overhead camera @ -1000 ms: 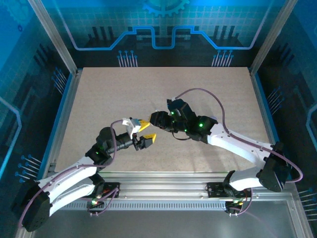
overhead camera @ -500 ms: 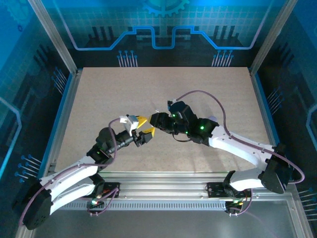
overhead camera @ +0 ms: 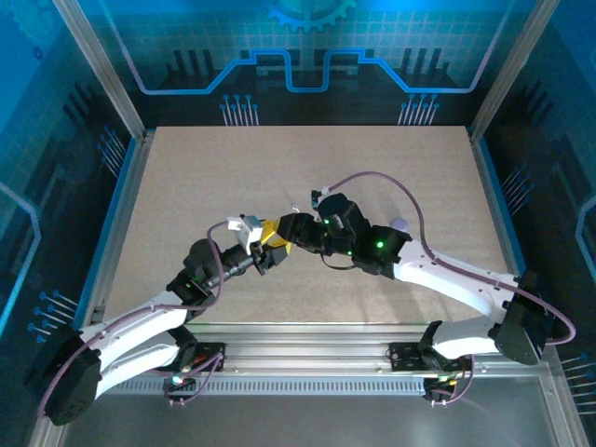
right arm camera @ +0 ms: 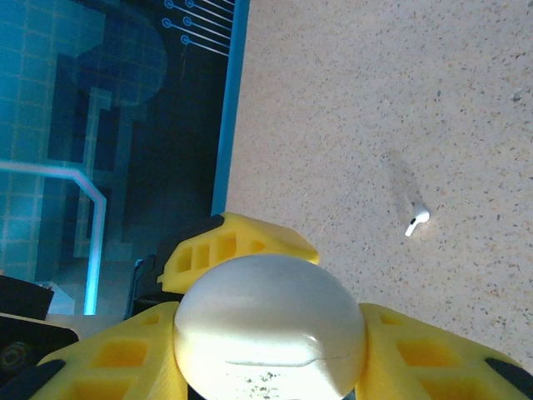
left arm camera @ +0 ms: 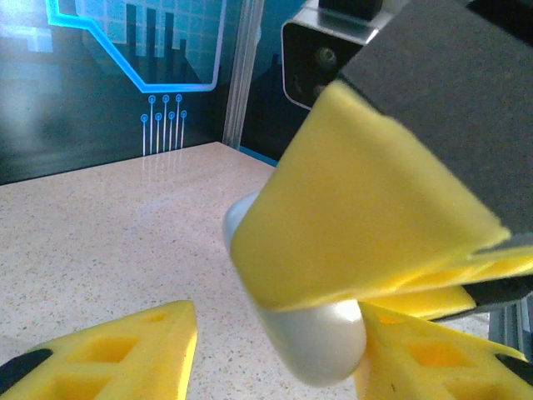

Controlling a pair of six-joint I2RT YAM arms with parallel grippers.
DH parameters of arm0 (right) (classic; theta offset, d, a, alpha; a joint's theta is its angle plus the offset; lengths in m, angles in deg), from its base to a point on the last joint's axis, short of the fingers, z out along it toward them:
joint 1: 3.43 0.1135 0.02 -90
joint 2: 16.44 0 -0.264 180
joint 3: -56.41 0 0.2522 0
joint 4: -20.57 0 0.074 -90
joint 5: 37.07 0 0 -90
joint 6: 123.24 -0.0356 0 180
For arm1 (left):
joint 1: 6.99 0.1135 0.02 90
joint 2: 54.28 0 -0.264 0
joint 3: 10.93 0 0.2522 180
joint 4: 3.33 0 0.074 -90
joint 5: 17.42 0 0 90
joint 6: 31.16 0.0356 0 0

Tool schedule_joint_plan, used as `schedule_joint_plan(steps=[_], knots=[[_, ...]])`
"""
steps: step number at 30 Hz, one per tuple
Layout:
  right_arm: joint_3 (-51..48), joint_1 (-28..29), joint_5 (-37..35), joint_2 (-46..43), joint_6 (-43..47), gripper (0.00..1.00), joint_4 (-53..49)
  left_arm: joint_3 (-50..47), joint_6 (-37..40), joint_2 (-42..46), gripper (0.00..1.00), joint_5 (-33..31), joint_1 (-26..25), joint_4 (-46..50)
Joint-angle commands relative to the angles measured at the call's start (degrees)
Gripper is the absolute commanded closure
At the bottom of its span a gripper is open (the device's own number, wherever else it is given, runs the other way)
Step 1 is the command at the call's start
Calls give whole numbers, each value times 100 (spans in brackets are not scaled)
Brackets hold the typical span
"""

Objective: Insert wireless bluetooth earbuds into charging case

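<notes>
My right gripper (right arm camera: 271, 346) is shut on the charging case (right arm camera: 271, 312), a smooth white puck squeezed between its yellow fingers, held above the table. My left gripper (left arm camera: 277, 337) has come up to it. Its jaws straddle the charging case (left arm camera: 321, 350): the right finger touches the case and the left finger (left arm camera: 117, 354) stands apart from it. One earbud (right arm camera: 416, 222), tiny and white, lies on the table beyond the case. From above, the left gripper (overhead camera: 268, 244) and right gripper (overhead camera: 287, 230) meet tip to tip at the table's middle, hiding the case.
The speckled beige tabletop (overhead camera: 205, 177) lies open on all sides of the two arms. A blue rim (right arm camera: 231, 108) and dark patterned walls (overhead camera: 298, 56) bound it. The right arm's purple cable (overhead camera: 386, 182) arches over the table.
My left gripper has barely moved, and its jaws have narrowed around the case. The right gripper shifted slightly toward it, still gripping.
</notes>
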Motion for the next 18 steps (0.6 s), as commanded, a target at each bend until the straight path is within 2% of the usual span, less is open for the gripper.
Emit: schedule_joint_plan(steps=[1,4,9,12,15,18], knots=[[-86,123,-100,-113,-70,59,179,64,-86,13,48,-92,-49,-366],[-102,124,-129,-125,-57,59,154,72,-105,88,48,-116,-49,-384],[-95,132,-144,-139,-33,59,128,117,-114,173,65,-85,-49,-273],[-92,139,-152,-144,-19,58,97,143,-143,190,69,-37,-57,-226],[-57,149,-249,-160,87,53,-21,178,-181,206,73,9,-57,-210],[-31,159,-519,-361,526,41,-190,255,-257,242,76,97,-57,-109]])
